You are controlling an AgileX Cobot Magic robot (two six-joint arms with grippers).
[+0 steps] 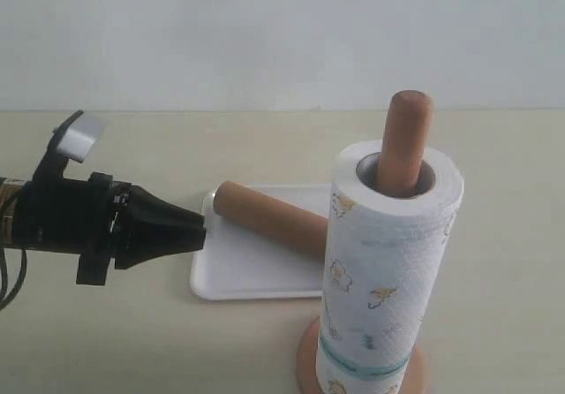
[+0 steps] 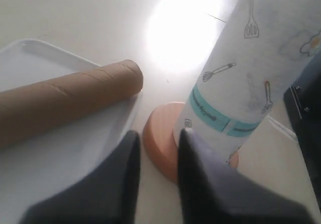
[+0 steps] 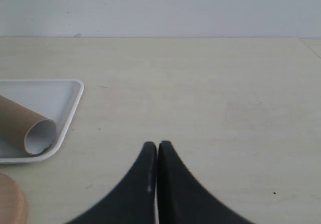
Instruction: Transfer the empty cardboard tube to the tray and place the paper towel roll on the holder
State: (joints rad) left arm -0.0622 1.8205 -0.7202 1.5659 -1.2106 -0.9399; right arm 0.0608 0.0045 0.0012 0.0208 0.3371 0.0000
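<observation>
We count one empty cardboard tube (image 1: 269,217), one white tray (image 1: 231,281), one paper towel roll (image 1: 384,261) and one wooden holder (image 1: 404,147) with one post (image 1: 409,116) and one round base (image 1: 307,359). We also count two grippers, the left gripper (image 2: 158,136) and the right gripper (image 3: 157,144), and one table (image 1: 503,191).

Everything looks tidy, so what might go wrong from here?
The round empty cardboard tube lies slantwise on the tray, one end near its low rim; a nudge might roll it off. The left gripper hangs close beside tray and holder, so a careless swing might bump the base and rock the paper towel roll.
</observation>
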